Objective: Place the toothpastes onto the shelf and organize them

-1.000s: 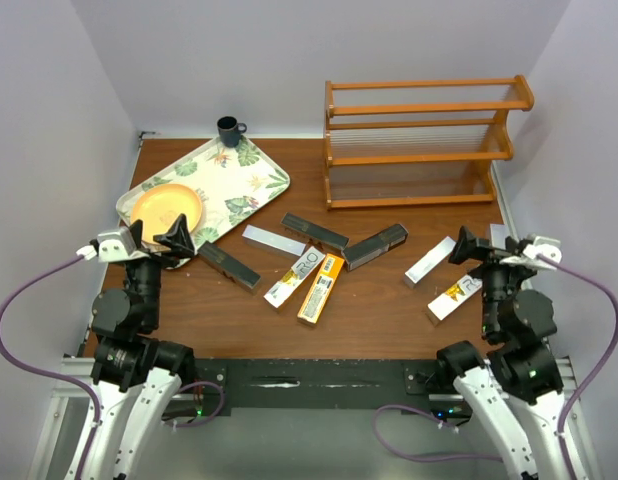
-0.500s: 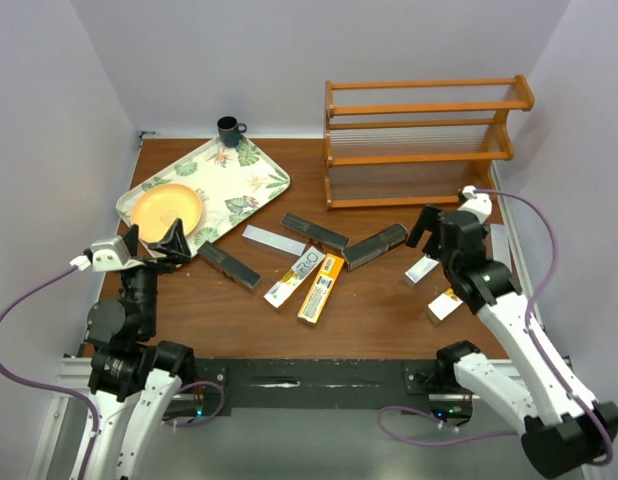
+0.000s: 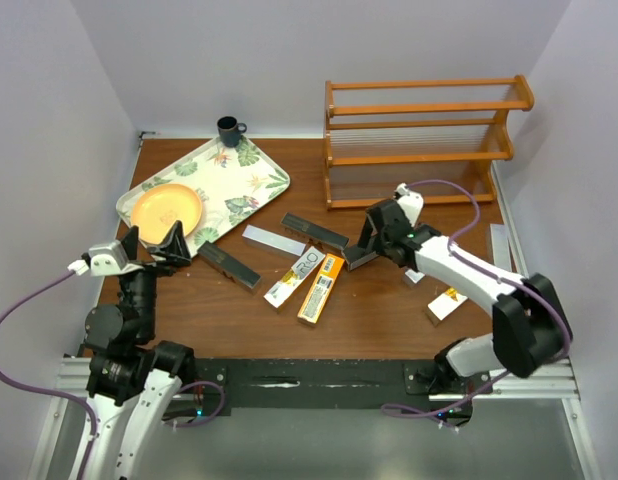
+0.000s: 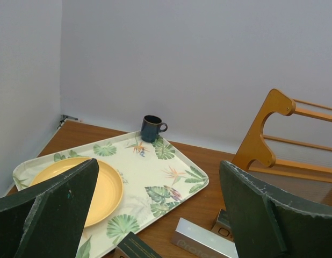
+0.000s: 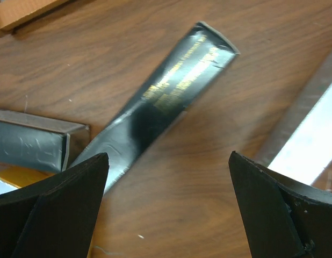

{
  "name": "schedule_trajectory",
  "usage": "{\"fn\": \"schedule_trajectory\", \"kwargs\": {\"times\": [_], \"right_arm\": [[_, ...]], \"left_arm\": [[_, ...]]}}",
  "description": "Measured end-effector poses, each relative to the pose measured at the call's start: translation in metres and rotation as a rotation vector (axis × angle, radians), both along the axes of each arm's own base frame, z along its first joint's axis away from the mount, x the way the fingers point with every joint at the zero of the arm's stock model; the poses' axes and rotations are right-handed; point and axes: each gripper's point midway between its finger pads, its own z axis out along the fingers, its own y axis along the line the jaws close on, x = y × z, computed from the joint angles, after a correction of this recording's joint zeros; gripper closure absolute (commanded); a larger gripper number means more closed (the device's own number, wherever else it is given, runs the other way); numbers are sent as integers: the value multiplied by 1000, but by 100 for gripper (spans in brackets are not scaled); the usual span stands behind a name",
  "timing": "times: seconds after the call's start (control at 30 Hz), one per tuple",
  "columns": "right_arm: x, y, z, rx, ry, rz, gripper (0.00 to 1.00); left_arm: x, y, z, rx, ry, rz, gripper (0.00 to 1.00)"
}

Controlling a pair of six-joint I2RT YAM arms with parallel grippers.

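Tabletop (image 5: 171,215) under wide, empty right pincer (image 5: 167,157)

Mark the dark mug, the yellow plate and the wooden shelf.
dark mug (image 3: 229,130), top view, on its body.
yellow plate (image 3: 167,212), top view, on its middle.
wooden shelf (image 3: 429,84), top view, on its top rail.

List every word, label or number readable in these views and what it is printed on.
"RO": large letters on the white and orange box, top view; its smaller print is unreadable.
"PRO...": apparent start of embossed lettering on the silver box, left wrist view; the rest is unclear.
Gold print on the black box, right wrist view: too blurred to read.
Print on the orange box: too small to read.
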Motion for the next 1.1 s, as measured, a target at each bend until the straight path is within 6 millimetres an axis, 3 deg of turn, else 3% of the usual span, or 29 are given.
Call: {"fn": "schedule_trajectory", "kwargs": {"times": [0.1,0.3,0.63,0.87,1.1], "right_arm": [[14,15,-5,-15,-12,-41,1],[21,31,-16,-29,-15,-68,1],[17,41,-42,-65,34,-66,2],[-1,27,-39,-84,37,-44,2],[-25,5,-20,-104,13,12,2]], "left_arm": [[0,0,0,0,0,-1,0],[-1,-2,0,-1,-3,-12,0],[-1,-3,0,0,-1,-18,0],[-1,-4,0,0,-1,-22,0],[-1,-5,0,0,-1,-24,0]]}}
